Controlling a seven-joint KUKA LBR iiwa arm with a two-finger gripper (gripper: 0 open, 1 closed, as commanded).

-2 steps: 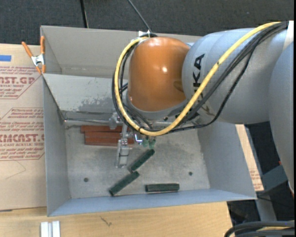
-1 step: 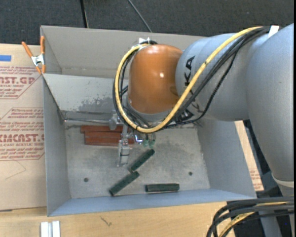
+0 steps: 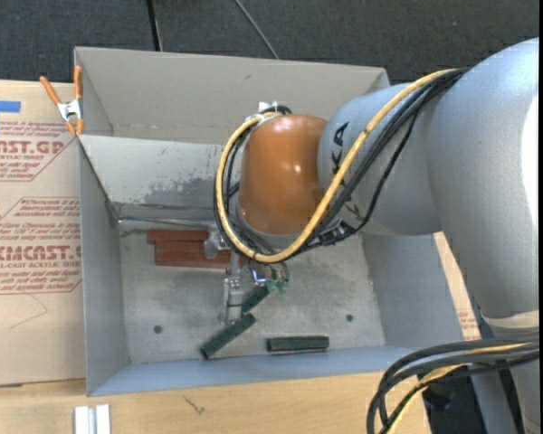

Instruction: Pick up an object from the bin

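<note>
Fingers (image 3: 234,302), clenched or not I cannot tell, at upper-right end of dark green strip (image 3: 226,337) slanting down-left

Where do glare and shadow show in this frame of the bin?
Camera view: a soft highlight gleams on the glossy orange wrist cover; a dark shadow band runs under the grey metal bin's sloped wall, just above the reddish-brown flat block; the dark green flat strip and black bar by the gripper lie evenly lit.
</note>
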